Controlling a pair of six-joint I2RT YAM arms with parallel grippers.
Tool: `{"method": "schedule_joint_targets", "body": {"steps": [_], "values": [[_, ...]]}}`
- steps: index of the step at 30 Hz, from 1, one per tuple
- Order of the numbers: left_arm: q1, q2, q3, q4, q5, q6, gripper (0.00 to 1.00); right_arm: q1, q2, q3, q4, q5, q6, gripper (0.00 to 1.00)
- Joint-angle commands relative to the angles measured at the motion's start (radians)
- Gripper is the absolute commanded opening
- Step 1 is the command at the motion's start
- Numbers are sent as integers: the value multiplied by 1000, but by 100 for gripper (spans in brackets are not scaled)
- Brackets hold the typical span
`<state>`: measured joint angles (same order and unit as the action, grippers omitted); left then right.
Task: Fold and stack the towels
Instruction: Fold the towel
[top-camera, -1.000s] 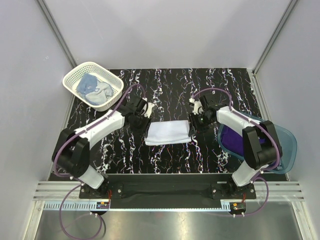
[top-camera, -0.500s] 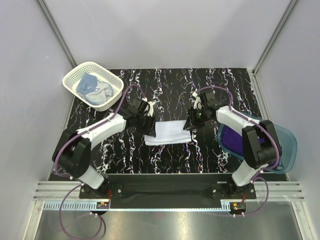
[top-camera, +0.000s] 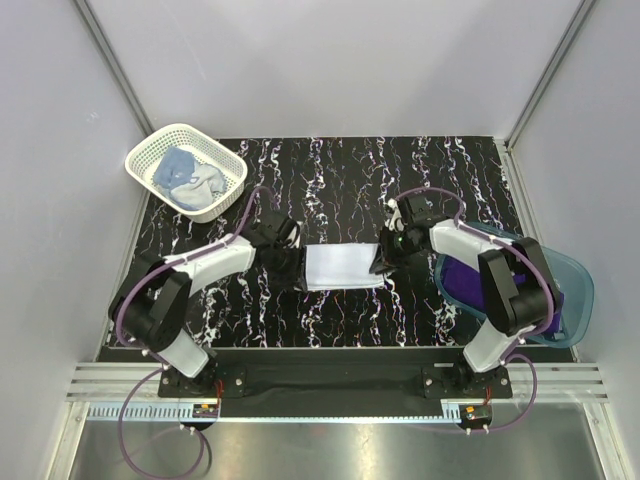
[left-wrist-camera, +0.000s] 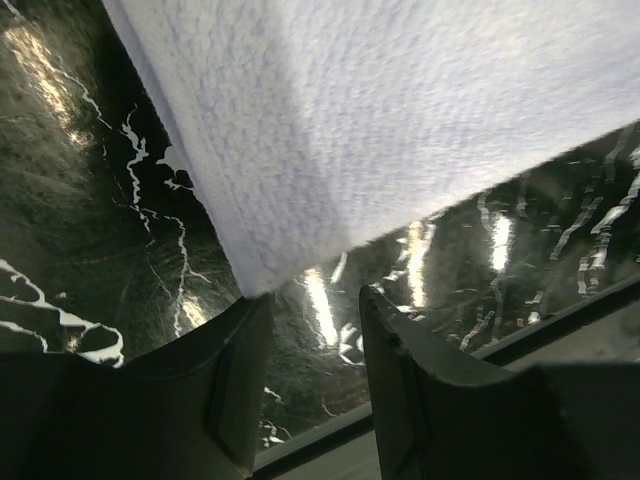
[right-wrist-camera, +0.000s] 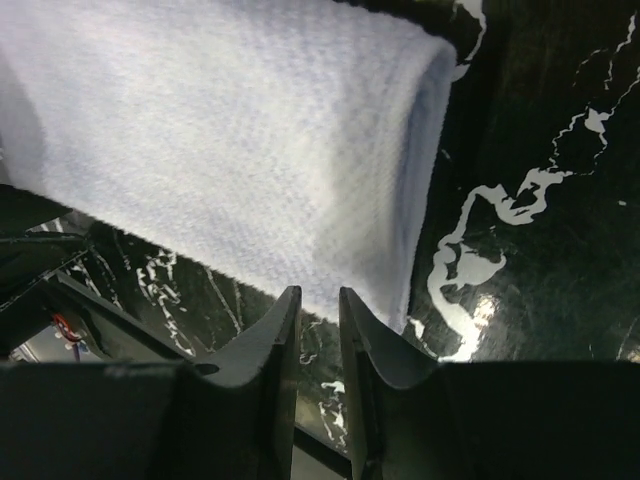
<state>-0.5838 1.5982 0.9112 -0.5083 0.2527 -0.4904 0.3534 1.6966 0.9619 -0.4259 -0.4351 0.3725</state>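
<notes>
White towel (top-camera: 345, 267) lay folded flat mid-table, between the two arms. Left gripper (left-wrist-camera: 312, 300) sat low at its left end, fingers apart with nothing between them. Right gripper (right-wrist-camera: 315, 295) sat at the right end, fingers nearly together with a thin empty gap. Probably both were lined up on the edges for another fold. Purple towel (top-camera: 462, 275) sat in the blue tub (top-camera: 585, 290) on the right. Light blue towel (top-camera: 178, 168) was in the lattice basket (top-camera: 150, 150), far left.

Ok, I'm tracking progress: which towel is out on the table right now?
The white towel, lying folded flat on the black table. The purple towel sits in the blue tub, and the light blue towel is in the white basket.
</notes>
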Motion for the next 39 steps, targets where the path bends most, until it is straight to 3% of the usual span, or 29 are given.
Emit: {"method": "schedule_joint_targets", "body": {"steps": [1,7,12,15,21,30,34,39], "values": [[-2,-112,118,-39,-13,-25,46,18,-83,73,-25,-22,5,29],[-1,-81,172,16,25,-42,50,36,-54,84,45,-102,40,29],[-2,15,80,115,-7,-71,48,41,26,15,174,-159,69,28],[-1,32,-23,172,-44,-106,48,39,73,-43,206,-102,62,27],[-2,26,-78,198,-67,-116,48,39,77,-61,196,-54,52,27],[1,-101,83,33,-122,-82,52,36,-31,83,1,129,-6,29],[12,-69,140,2,-174,-63,56,38,9,132,-10,174,-36,29],[32,9,92,120,-188,-37,56,38,86,141,64,229,-60,27]]}}
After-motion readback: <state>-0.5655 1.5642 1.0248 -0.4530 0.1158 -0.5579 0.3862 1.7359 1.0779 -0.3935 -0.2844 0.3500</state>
